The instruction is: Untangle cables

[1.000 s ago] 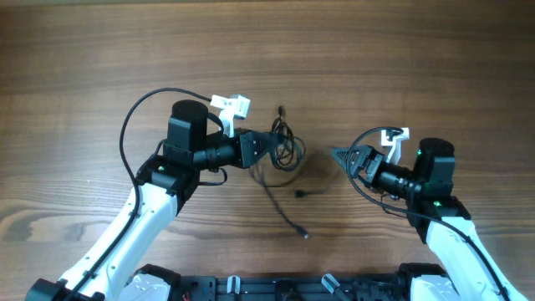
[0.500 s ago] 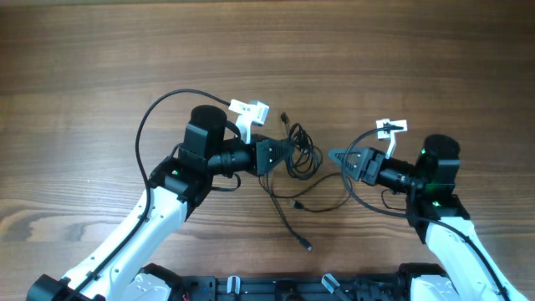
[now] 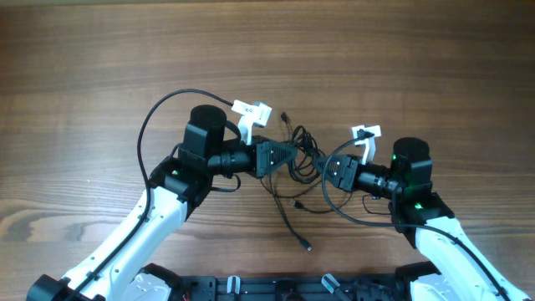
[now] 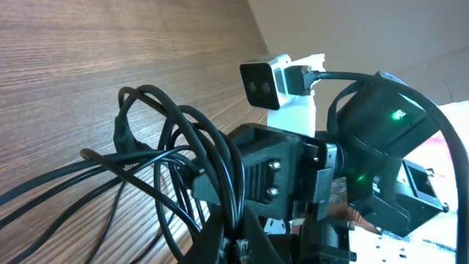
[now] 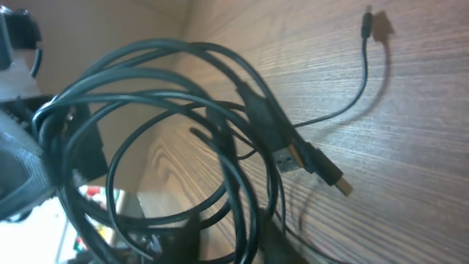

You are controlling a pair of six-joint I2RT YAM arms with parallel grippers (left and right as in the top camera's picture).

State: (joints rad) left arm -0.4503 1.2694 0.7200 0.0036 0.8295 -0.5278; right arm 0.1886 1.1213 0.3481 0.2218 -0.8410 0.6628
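Note:
The cables (image 3: 303, 146) are a bunch of thin black loops hanging between both grippers at the table's middle. My left gripper (image 3: 290, 155) is shut on several strands, which run straight into its closed jaws (image 4: 233, 238). My right gripper (image 3: 324, 170) faces it from the right, and its fingers (image 5: 275, 238) have closed in around several strands of the loops (image 5: 146, 117). A gold-tipped plug (image 5: 322, 169) dangles from the bunch. One tail trails across the wood to a small plug (image 3: 308, 246). In the left wrist view the loops (image 4: 183, 147) hang in front of the right gripper's black body (image 4: 278, 169).
A thick black arm wire (image 3: 155, 117) arcs over the left arm, and another loops under the right arm (image 3: 351, 216). White camera mounts (image 3: 252, 111) (image 3: 366, 134) stick up from both wrists. The arm bases and a black rail (image 3: 267, 288) line the front edge.
The right gripper has moved left up to the bunch and closed from wide open. The left gripper carried the bunch rightward, then held still.

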